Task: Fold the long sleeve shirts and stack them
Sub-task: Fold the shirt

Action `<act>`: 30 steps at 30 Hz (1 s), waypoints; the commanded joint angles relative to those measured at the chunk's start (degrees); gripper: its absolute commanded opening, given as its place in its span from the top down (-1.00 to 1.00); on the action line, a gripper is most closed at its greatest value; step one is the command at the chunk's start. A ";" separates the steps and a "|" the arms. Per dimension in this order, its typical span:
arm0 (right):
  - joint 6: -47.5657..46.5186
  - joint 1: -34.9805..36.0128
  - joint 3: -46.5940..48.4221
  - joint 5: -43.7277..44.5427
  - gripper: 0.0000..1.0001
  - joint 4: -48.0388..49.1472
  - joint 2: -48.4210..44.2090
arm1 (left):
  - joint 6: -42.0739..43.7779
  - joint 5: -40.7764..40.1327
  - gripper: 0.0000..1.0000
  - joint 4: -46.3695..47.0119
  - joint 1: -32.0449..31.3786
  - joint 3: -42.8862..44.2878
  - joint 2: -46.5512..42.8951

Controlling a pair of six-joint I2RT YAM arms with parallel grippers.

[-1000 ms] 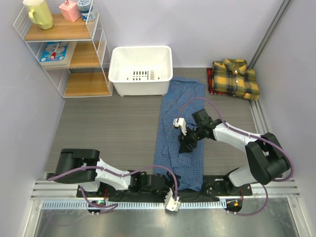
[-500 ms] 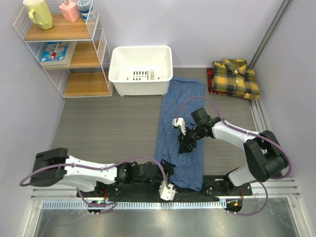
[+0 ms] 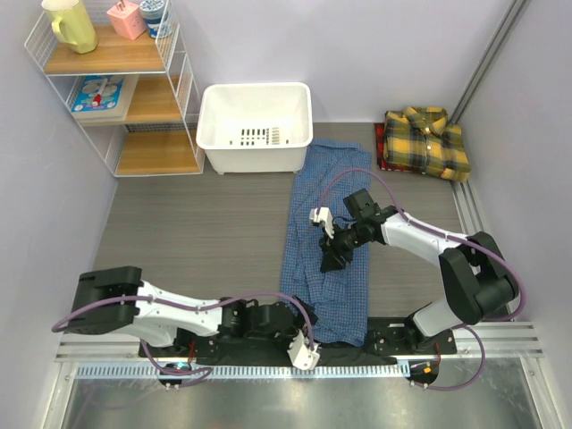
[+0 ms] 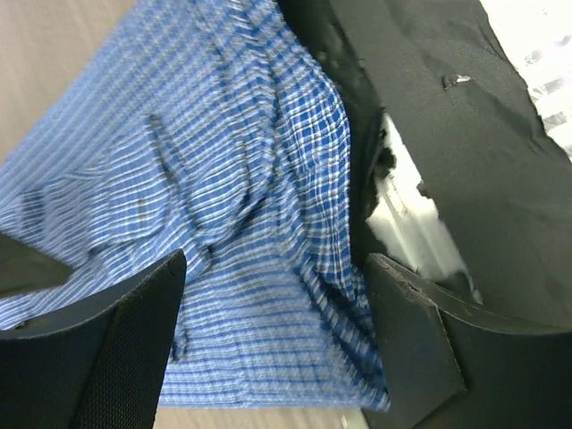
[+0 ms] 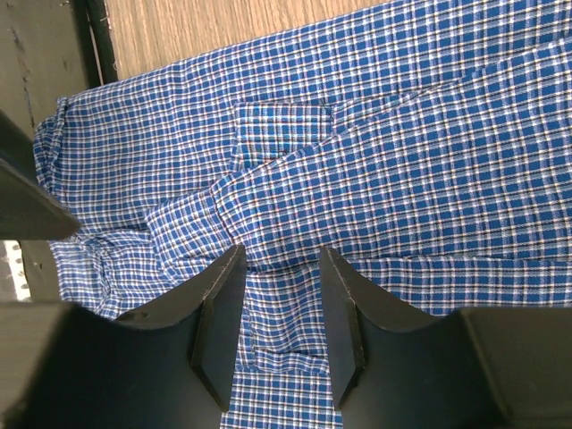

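Standing wide apart, the left jaws hang low over the near end of the blue shirt point(image 3: 331, 170) with nothing between them. The crumpled hem lies right under them, and a black mat point(image 4: 447, 134) shows just outside one finger point(image 4: 420, 331).

The right jaws sit over the middle of the same shirt, farther from the arm bases than the left jaws. They stand narrow but parted, and flat checked cloth shows through the gap. Whether the fingertips point(image 5: 219, 304) touch the cloth cannot be told. A folded-over sleeve point(image 5: 402, 161) ends in a cuff just ahead of these jaws, and a chest pocket point(image 5: 281, 130) lies a little beyond the cuff.

The blue shirt stretches as a long strip on the worktop point(image 3: 197, 223), from a white basket point(image 3: 255, 125) beyond the right jaws down to the left jaws. The yellow plaid shirt point(image 3: 427, 141) lies folded, collar up, well apart from both jaws, in the corner beyond and to the right of the right jaws. A wire shelf point(image 3: 116, 89) stands far off to the left.
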 commanded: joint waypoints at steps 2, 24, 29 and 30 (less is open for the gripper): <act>-0.54 -0.10 2.06 -1.92 0.12 -1.10 0.03 | -1.77 -5.06 -0.59 6.67 -0.82 3.92 7.55; -0.72 -0.28 2.85 -3.06 0.15 -2.77 1.34 | 1.40 -7.97 0.24 8.80 0.05 6.83 16.27; -0.45 -0.37 4.52 -3.06 0.16 -3.73 0.91 | -1.32 -3.84 0.83 1.94 0.05 8.23 12.75; -0.28 -0.54 4.78 -3.15 0.16 -3.91 0.56 | -1.85 -3.40 0.90 -0.68 0.05 8.58 12.32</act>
